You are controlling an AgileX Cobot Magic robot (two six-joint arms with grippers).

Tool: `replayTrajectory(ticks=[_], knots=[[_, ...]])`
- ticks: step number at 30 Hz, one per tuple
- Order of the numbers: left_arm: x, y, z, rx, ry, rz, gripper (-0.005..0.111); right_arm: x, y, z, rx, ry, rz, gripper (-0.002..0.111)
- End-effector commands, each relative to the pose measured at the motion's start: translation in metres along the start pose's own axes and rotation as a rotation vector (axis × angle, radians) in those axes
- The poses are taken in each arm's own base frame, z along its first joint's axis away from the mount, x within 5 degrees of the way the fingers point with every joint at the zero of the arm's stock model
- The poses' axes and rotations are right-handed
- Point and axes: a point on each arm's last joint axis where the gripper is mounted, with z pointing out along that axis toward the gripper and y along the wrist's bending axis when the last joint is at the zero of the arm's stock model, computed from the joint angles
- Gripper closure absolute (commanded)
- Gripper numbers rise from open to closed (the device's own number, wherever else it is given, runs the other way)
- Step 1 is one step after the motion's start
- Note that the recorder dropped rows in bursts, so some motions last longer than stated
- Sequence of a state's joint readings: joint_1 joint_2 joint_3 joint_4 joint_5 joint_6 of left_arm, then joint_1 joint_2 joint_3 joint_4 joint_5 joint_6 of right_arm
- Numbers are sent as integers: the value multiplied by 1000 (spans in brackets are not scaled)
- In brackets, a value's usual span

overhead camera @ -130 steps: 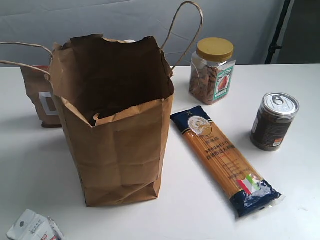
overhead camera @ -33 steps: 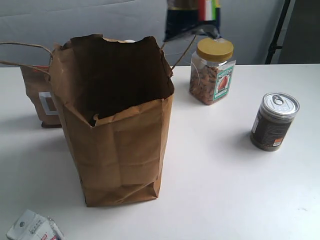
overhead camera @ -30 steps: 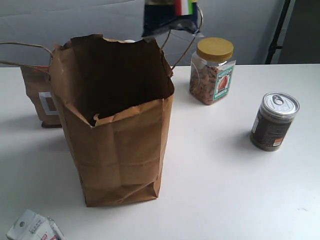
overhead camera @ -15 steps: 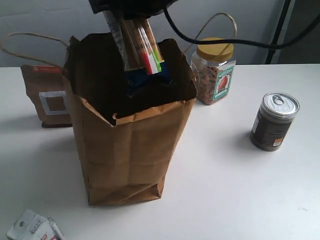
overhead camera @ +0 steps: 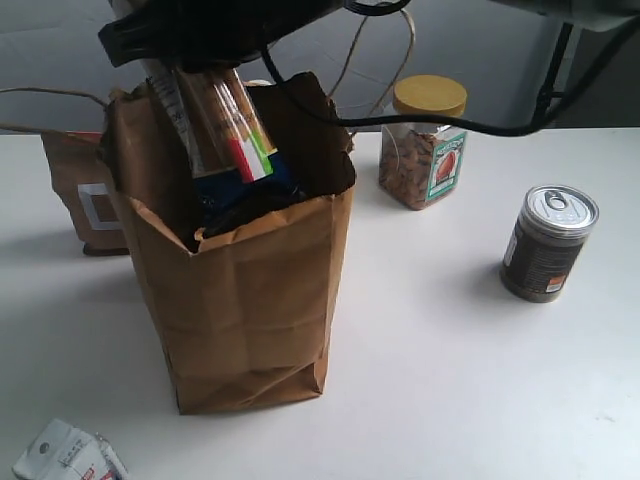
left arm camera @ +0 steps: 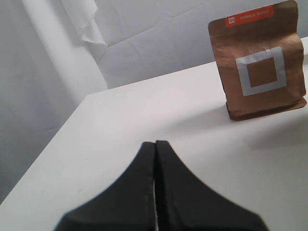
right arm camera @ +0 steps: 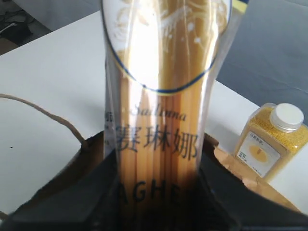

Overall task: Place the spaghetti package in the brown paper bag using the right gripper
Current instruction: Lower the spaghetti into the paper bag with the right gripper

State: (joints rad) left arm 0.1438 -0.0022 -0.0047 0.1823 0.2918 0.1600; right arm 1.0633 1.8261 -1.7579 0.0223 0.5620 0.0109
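The brown paper bag (overhead camera: pixel 245 290) stands open at the table's left middle. The spaghetti package (overhead camera: pixel 225 125) hangs tilted over the bag's mouth, its navy lower end just inside the opening. My right gripper (overhead camera: pixel 195 45) reaches in from above the bag and is shut on the package's upper part. In the right wrist view the spaghetti package (right arm camera: pixel 163 120) fills the space between the black fingers (right arm camera: pixel 103 192), with the bag's rim (right arm camera: pixel 231 166) below. My left gripper (left arm camera: pixel 155 143) is shut with nothing in it, low over bare table.
A small brown pouch (overhead camera: pixel 85 195) with a white square label stands behind the bag; the left wrist view also shows the pouch (left arm camera: pixel 260 62). A jar of nuts (overhead camera: pixel 425 140) and a tin can (overhead camera: pixel 548 243) stand to the right. A white carton (overhead camera: pixel 65 455) lies at the front left. A yellow-filled jar (right arm camera: pixel 272 139) is beyond the bag.
The package, lying on the table at first, was lifted, carried left over the bag and its lower end has gone down into the opening. The bag shifted slightly.
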Motion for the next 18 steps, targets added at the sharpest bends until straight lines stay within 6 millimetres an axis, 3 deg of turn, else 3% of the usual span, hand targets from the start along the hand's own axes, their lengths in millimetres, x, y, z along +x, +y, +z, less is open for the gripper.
replayTrajectory(ticks=[1, 4, 9, 14, 18], knots=[[1, 0, 1, -2, 2, -9, 107, 3, 2, -1, 5, -65, -26, 108], [1, 0, 1, -2, 2, -9, 107, 16, 1, -1, 19, -134, -29, 108], [1, 0, 1, -2, 2, -9, 107, 40, 4, -21, 2, -272, -62, 108], [1, 0, 1, -2, 2, -9, 107, 67, 4, -18, -5, -213, -44, 108], [1, 0, 1, -2, 2, -9, 107, 73, 5, -16, -10, -202, -23, 108]])
